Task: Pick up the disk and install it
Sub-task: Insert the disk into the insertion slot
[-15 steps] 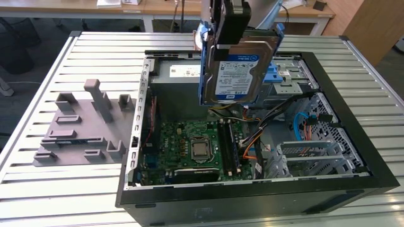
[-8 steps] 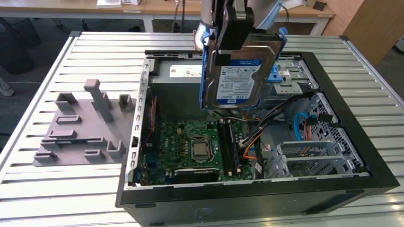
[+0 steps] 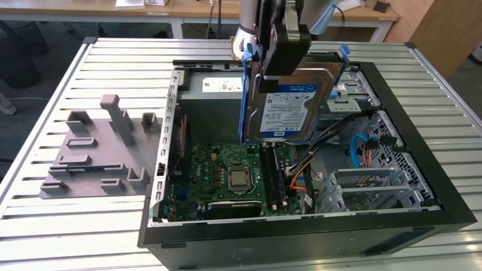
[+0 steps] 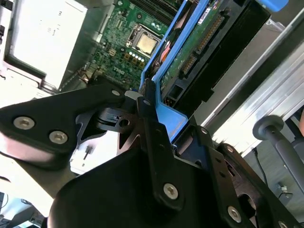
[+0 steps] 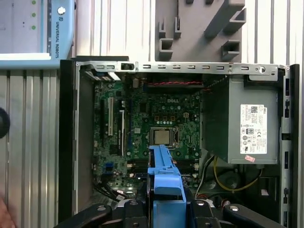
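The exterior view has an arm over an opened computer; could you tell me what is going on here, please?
The robot arm's gripper is shut on the top edge of the disk, which hangs upright with its label towards the exterior camera. It is held over the open computer case, above the motherboard and near the grey power supply box. The disk is not yet installed. A grey fixture sits on the table at the exterior view's left.
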